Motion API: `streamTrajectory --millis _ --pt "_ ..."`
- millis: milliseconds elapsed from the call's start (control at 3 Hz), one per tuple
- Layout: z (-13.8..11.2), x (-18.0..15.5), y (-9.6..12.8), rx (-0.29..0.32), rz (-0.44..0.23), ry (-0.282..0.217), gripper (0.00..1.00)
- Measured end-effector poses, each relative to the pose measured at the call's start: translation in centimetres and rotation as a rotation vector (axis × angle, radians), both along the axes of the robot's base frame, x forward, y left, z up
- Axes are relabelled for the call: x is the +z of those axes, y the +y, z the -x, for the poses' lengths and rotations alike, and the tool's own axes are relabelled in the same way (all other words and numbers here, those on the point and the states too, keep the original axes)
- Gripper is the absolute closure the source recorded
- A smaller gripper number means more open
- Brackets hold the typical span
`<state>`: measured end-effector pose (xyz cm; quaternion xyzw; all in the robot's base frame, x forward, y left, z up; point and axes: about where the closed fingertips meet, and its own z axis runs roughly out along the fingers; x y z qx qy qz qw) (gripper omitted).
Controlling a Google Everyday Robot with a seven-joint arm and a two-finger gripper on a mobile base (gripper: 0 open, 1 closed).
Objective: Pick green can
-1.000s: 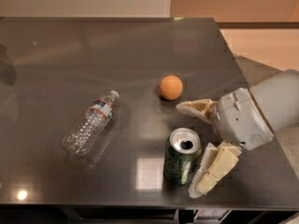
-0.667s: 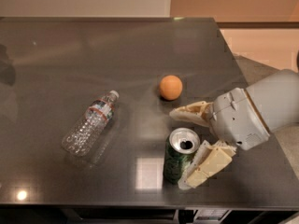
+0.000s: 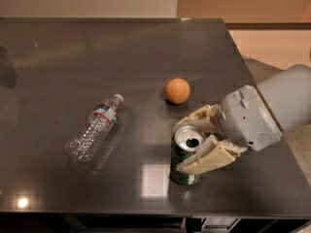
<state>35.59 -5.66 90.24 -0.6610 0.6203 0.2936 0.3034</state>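
The green can (image 3: 186, 138) stands upright on the dark table (image 3: 146, 57) near its front edge, with its silver top and open tab hole showing. My gripper (image 3: 180, 147) reaches in from the right and its two pale fingers sit on either side of the can. One finger (image 3: 197, 121) lies behind the can's rim. The other finger (image 3: 206, 160) lies across its front. The fingers are closing on the can, which still rests on the table.
An orange ball (image 3: 178, 91) lies just behind the can. A clear plastic water bottle (image 3: 95, 128) lies on its side to the left. The table's right edge is close behind my arm (image 3: 272, 110).
My gripper has moved left onto the can and its fingers are closing from wide apart around it. The can has shifted slightly back; the ball and bottle have not moved.
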Motion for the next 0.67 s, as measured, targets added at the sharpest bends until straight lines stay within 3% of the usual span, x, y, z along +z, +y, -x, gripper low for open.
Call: streamTrajectory --millis 333,667 --pt "-0.7 1.9 0.5 0.016 0.031 -0.01 0.87" --pt "-1.9 5.1 1.1 0.03 0.051 -0.017 1.0"
